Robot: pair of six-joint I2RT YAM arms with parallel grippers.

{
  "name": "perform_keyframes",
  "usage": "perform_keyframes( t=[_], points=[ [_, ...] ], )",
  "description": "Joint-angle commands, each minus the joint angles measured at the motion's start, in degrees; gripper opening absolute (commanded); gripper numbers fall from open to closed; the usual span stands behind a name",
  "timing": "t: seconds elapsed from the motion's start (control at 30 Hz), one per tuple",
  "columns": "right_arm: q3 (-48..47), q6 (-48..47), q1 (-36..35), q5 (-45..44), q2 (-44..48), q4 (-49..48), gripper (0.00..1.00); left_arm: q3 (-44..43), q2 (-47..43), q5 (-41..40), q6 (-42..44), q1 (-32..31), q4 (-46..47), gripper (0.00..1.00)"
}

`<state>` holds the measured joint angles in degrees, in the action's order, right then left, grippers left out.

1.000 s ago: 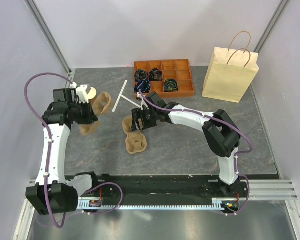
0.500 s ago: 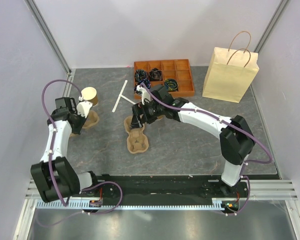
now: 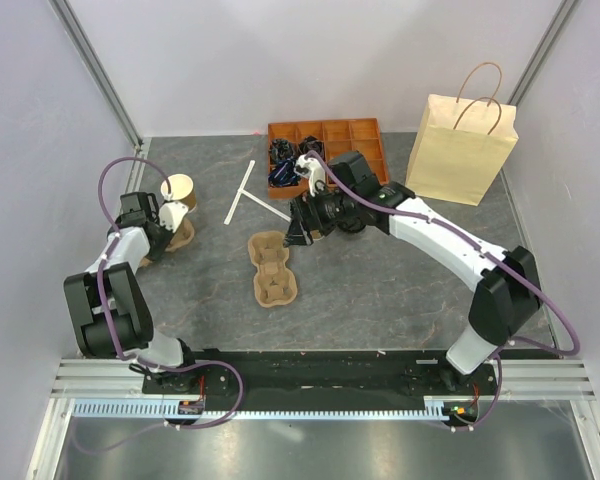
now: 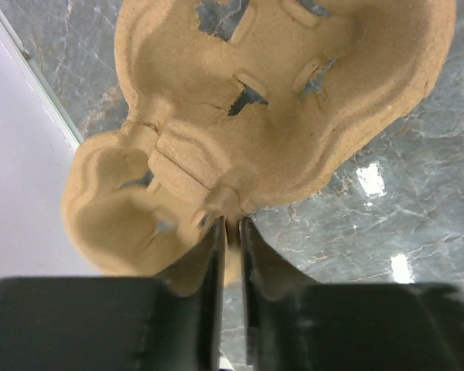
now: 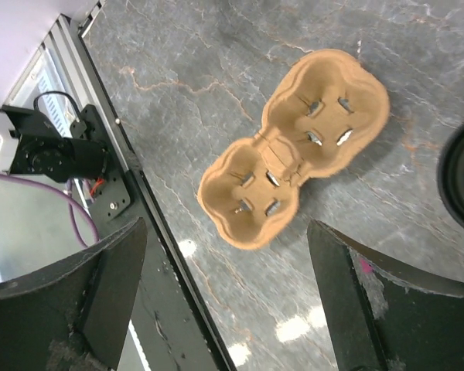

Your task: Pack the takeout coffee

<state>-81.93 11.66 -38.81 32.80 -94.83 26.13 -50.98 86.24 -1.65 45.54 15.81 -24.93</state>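
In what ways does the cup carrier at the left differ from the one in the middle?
The left carrier is pinched at its rim by the shut left hand; the middle carrier lies free, no hand touching it. The left carrier sits by the side wall; the middle carrier is mid-table. Both are tan pulp with two pockets.

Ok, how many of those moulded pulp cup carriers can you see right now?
2. One pulp cup carrier lies in the centre, near the open right gripper. The second carrier is on the left side, its rim pinched by the left gripper. None appears hidden.
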Motion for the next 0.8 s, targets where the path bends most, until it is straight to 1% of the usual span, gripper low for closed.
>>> perform_keyframes(
  t=[0.0, 0.03, 0.1, 0.13, 0.2, 0.27, 0.3, 0.33, 0.4, 0.43, 0.5, 0.53, 0.57, 0.6, 0.63, 0.67, 0.7, 0.77],
  points=[
    [-2.00, -4.71, 0.57, 2.35, 4.20, 3.75, 0.93, -0.17, -1.94, 1.03, 1.40, 0.53, -0.19, 0.35],
    [-2.44, -5.07, 1.18, 2.36, 4.99, 4.19, 0.94, -0.52, -3.43, 3.30, 1.13, 0.62, -1.69, 0.46],
    [-4.63, -6.29, 2.50, 3.58, 5.53, 6.02, 0.95, -2.70, -5.37, 6.12, 0.61, 0.53, -5.37, 0.52],
    [-5.69, -6.73, 4.42, 3.85, 6.05, 6.82, 0.96, -3.94, -7.47, 9.79, -0.01, 0.53, -10.61, 0.61],
    [-8.94, -7.96, 7.07, 4.55, 6.49, 9.10, 0.98, -7.44, -9.41, 13.06, -0.62, 0.53, -15.04, 0.67],
    [-12.70, -9.45, 11.98, 6.48, 7.29, 10.69, 0.98, -9.74, -12.13, 17.36, -1.68, 0.01, -20.93, 0.75],
    [-14.21, -10.33, 14.00, 7.19, 7.64, 12.00, 0.98, -12.01, -12.84, 18.60, -2.03, -0.25, -23.04, 0.77],
    [-15.79, -10.34, 18.29, 7.80, 7.99, 12.54, 0.98, -12.91, -13.72, 21.05, -2.99, -0.95, -25.41, 0.78],
    [-20.88, -9.47, 23.66, 8.25, 7.99, 13.24, 0.98, -15.36, -15.83, 23.18, -4.05, -2.01, -27.27, 0.79],
    [-22.55, -8.94, 30.13, 8.42, 7.82, 13.16, 0.98, -15.90, -16.36, 23.53, -5.88, -3.84, -27.71, 0.80],
    [-27.74, -6.06, 37.54, 9.47, 7.12, 12.98, 0.98, -17.31, -17.15, 23.97, -7.56, -5.87, -28.24, 0.80],
    [-29.32, -4.73, 46.02, 10.18, 6.59, 12.81, 0.98, -17.83, -17.33, 24.24, -9.57, -7.80, -28.51, 0.80],
    [-32.21, -3.06, 49.93, 10.36, 6.06, 12.72, 0.97, -18.62, -17.50, 24.59, -10.46, -8.51, -28.51, 0.81],
    [-33.37, -1.66, 53.88, 10.44, 5.10, 12.54, 0.96, -19.06, -17.42, 25.11, -12.38, -9.21, -28.60, 0.81],
    [-34.60, 1.84, 61.58, 10.27, 4.74, 12.02, 0.96, -19.50, -17.42, 25.73, -13.27, -10.09, -28.60, 0.81],
    [-34.79, 3.35, 65.14, 10.10, 4.30, 10.71, 0.94, -20.38, -17.33, 26.52, -13.98, -10.27, -28.51, 0.81],
    [-34.96, 4.67, 71.26, 10.01, 3.08, 10.17, 0.93, -20.91, -16.98, 27.74, -15.20, -10.71, -28.51, 0.81],
    [-36.63, 7.49, 75.44, 9.31, 1.06, 9.82, 0.89, -22.14, -16.63, 28.89, -16.27, -10.80, -28.51, 0.82]
  ],
)
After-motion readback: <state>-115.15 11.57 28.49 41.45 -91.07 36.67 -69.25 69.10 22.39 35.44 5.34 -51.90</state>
